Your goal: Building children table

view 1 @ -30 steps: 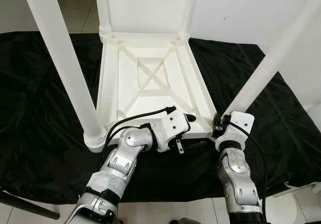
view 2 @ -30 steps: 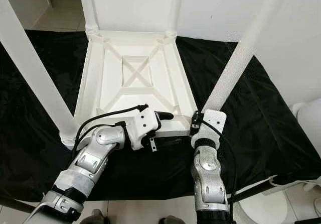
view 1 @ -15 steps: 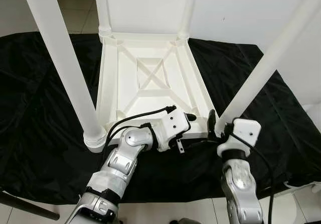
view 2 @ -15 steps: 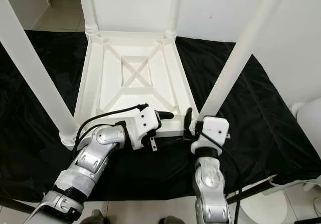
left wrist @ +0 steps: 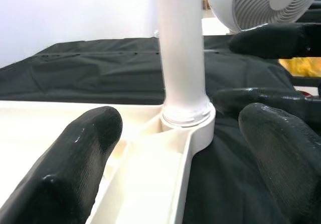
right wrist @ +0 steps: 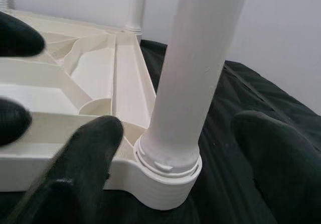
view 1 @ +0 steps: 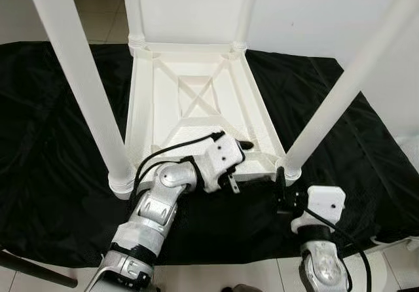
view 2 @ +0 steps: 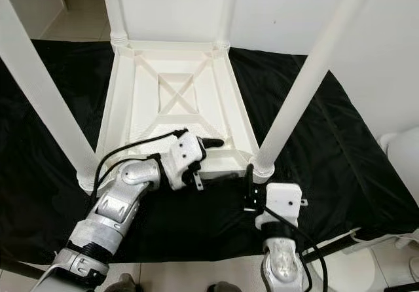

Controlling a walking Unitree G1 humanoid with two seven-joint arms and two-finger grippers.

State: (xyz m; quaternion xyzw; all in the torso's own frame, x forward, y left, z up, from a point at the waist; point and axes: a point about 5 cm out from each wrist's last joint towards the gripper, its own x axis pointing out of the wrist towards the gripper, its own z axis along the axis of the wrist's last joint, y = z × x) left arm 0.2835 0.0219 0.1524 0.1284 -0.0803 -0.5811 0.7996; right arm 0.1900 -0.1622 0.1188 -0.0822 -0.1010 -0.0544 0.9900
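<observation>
Standing: four legs (view 1: 322,120); one tabletop (view 1: 196,109)

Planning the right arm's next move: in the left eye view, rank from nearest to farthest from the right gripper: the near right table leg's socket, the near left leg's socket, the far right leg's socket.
1. near right socket, just ahead of the right gripper.
2. near left socket, across the tabletop's near edge, to the robot's left.
3. far right socket, at the far end by the wall.
</observation>
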